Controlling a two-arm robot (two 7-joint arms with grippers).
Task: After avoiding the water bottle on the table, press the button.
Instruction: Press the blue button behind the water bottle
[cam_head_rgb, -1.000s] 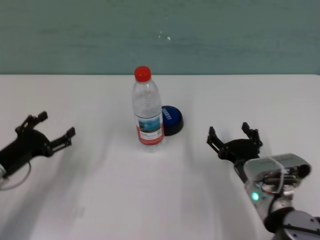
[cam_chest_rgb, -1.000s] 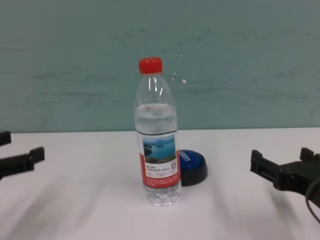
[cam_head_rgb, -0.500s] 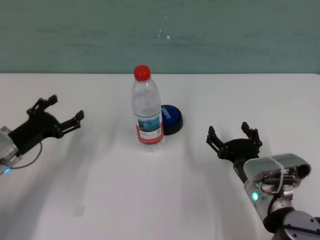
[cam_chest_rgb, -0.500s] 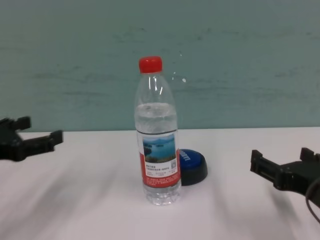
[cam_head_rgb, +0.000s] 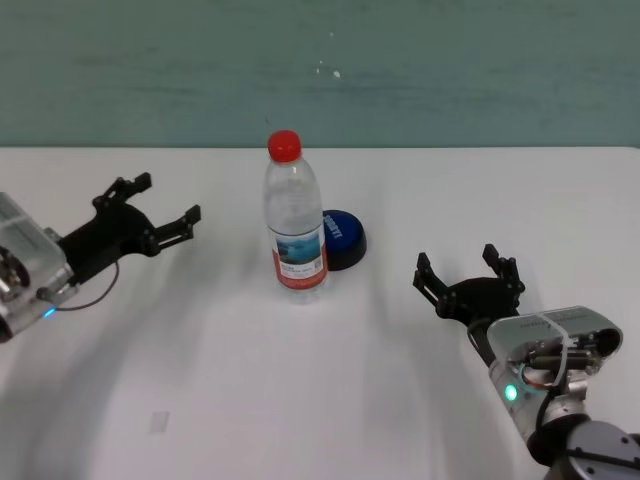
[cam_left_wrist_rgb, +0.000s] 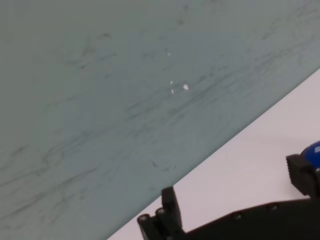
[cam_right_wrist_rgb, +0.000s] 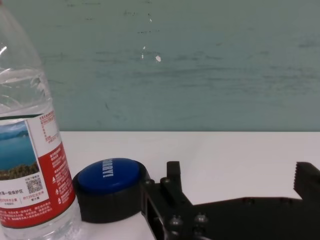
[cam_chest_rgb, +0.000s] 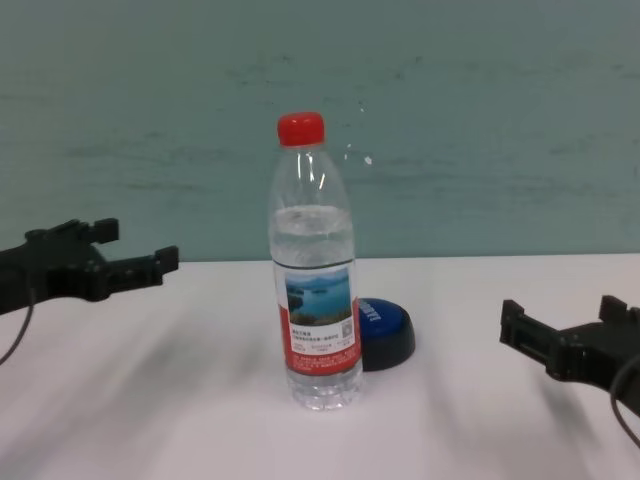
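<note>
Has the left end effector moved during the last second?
Yes. The left end effector, open, has come toward the standing water bottle, as seen in the head view.

The button (cam_right_wrist_rgb: 111, 187) has small white lettering across its blue top, too blurred to read. The water bottle (cam_right_wrist_rgb: 27, 150) carries a label with a lake photograph, a square code beneath it, and columns of fine print on the white and red bands; none of it is legible.
</note>
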